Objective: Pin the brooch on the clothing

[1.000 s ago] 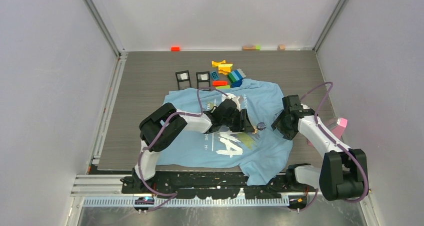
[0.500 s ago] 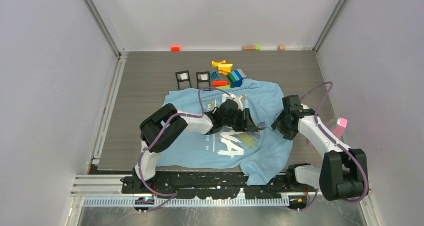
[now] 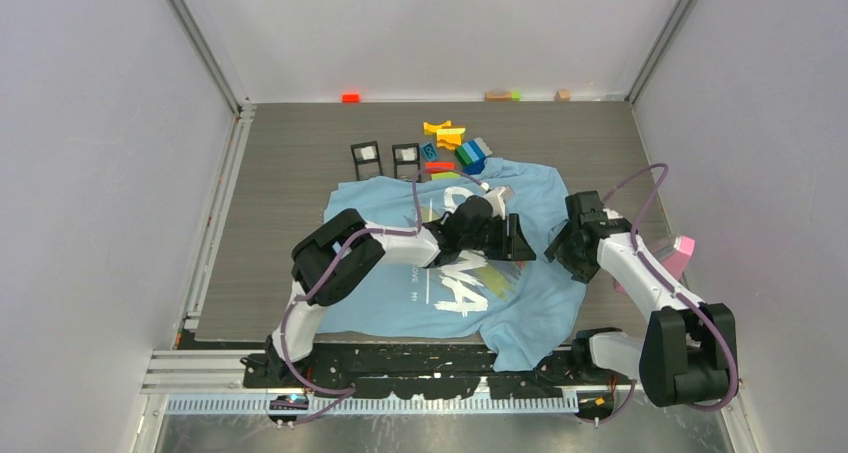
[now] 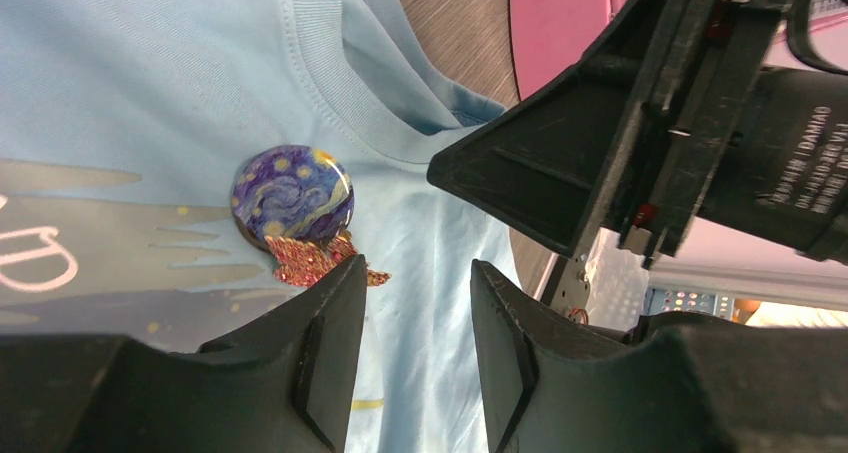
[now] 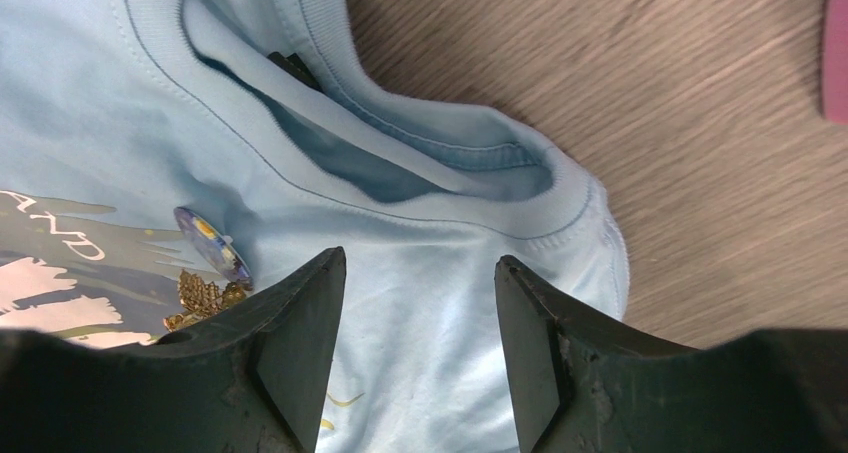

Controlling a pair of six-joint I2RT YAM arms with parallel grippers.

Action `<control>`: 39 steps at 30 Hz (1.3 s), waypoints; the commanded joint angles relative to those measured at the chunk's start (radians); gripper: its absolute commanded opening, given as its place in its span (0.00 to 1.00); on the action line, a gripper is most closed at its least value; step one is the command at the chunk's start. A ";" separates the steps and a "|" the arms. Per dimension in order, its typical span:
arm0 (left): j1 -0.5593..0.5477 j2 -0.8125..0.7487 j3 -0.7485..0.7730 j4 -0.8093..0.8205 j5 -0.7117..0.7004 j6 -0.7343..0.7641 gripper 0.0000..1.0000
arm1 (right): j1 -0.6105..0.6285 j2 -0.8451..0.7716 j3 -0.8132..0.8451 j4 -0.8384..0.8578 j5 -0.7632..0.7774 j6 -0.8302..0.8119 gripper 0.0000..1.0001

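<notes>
The light blue T-shirt (image 3: 540, 188) with white lettering lies flat on the table. The brooch (image 4: 300, 223) rests on its chest just below the collar: a round blue-purple disc with a red-gold glittery leafy part. It also shows in the right wrist view (image 5: 208, 263). In the top view my left gripper hides it. My left gripper (image 4: 415, 273) is open and empty, its left finger at the brooch's edge. My right gripper (image 5: 420, 263) is open and empty over the shirt below the collar, facing the left gripper (image 3: 522, 245) closely.
Coloured toy blocks (image 3: 455, 148) and two small black frames (image 3: 385, 159) sit behind the shirt. More small blocks (image 3: 350, 98) lie at the back wall. A pink object (image 3: 680, 258) lies at the right table edge.
My left gripper has moved right towards the right gripper and now covers the brooch in the top view. The right arm has hardly moved.
</notes>
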 commanded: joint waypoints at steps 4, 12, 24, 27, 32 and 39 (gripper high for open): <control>-0.026 0.056 0.075 0.001 0.017 0.066 0.45 | -0.005 -0.089 0.085 -0.095 0.165 0.013 0.66; -0.033 0.057 0.076 -0.001 0.017 0.091 0.50 | -0.007 -0.195 0.124 -0.138 0.242 0.036 0.72; 0.106 -0.372 -0.153 -0.239 -0.194 0.306 0.93 | -0.006 -0.301 0.211 -0.070 0.168 -0.151 0.75; 0.211 -0.552 -0.214 -0.400 -0.246 0.346 0.97 | -0.005 -0.322 0.253 -0.039 0.138 -0.186 0.75; 0.422 -0.848 -0.181 -0.811 -0.327 0.497 1.00 | -0.005 -0.389 0.312 0.026 0.060 -0.263 0.75; 0.841 -1.099 -0.050 -1.208 -0.366 0.675 1.00 | -0.006 -0.497 0.331 0.102 0.002 -0.371 0.76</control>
